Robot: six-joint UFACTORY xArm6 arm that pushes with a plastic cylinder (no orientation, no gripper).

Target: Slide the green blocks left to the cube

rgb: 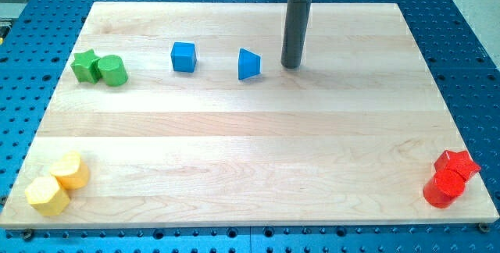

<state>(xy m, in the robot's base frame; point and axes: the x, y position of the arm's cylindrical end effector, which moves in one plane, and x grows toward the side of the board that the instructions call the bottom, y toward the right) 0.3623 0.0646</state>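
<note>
A green star block [84, 65] and a green cylinder [112, 70] sit touching each other near the board's left edge. A blue cube [183, 57] stands to their right, apart from them. A blue triangular block [249, 64] stands further right. My tip [291, 65] rests on the board just right of the blue triangular block, a small gap between them, and far right of the green blocks.
Two yellow blocks [57, 183] lie touching at the bottom left corner. A red star [458, 164] and a red cylinder [441, 190] lie touching at the bottom right corner. The wooden board [250, 151] sits on a blue perforated table.
</note>
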